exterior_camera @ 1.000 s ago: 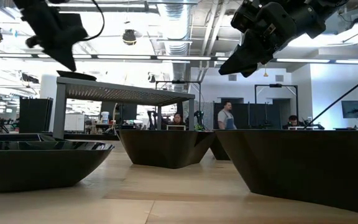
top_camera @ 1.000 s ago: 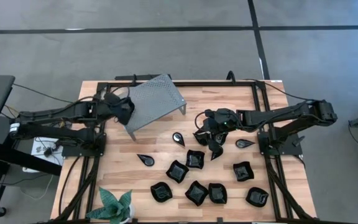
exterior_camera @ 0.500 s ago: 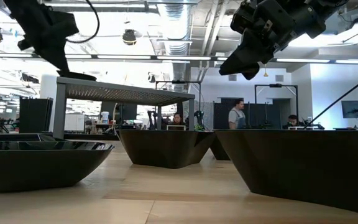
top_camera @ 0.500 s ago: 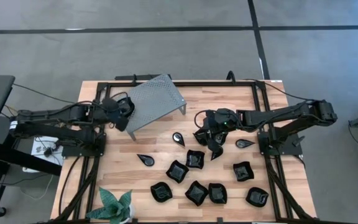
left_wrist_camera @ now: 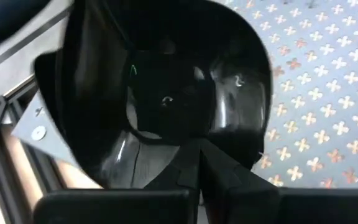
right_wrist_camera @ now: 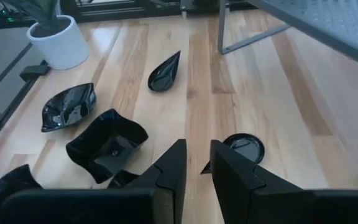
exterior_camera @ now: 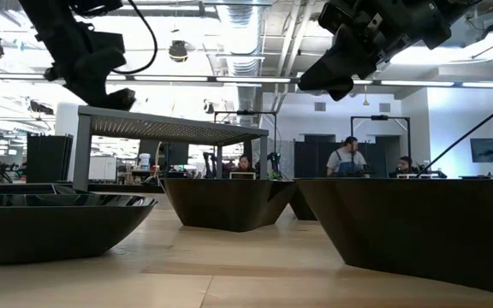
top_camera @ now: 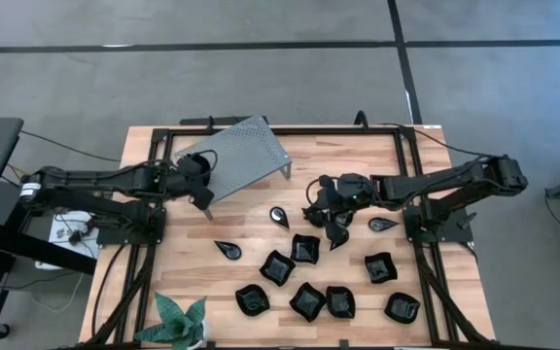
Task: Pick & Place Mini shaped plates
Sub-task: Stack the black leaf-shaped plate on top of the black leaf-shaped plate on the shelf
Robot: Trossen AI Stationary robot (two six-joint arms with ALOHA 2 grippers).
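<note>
My left gripper (top_camera: 202, 193) is shut on a glossy black mini plate (left_wrist_camera: 166, 93) at the near left corner of the grey perforated stand (top_camera: 244, 156). I cannot tell whether the plate touches the stand. My right gripper (top_camera: 315, 211) hovers open above the table's middle with nothing between its fingers (right_wrist_camera: 196, 148). It points toward a teardrop plate (right_wrist_camera: 244, 148) that lies on the wood. Several more black plates (top_camera: 306, 248) lie on the near half of the table, and another teardrop plate (right_wrist_camera: 165, 71) lies farther left. My left gripper pinches the plate's rim (left_wrist_camera: 188, 144) between its two shut fingers, at the edge nearest the wrist. The fingers slant down from the table's left side. The plate stands out beyond the fingertips, its hollow (left_wrist_camera: 166, 102) facing the camera, over the stand's edge (exterior_camera: 120, 97).
A potted green plant (top_camera: 181, 321) stands at the near left edge. Black rails (top_camera: 406, 146) frame the table along its left, right and far sides. A teardrop plate (top_camera: 382, 225) lies by the right arm's base. Bare wood shows between the stand and the plates.
My left gripper has moved toward the table's near edge and down along the stand's left corner. It stays shut on the plate, which has gone with it.
</note>
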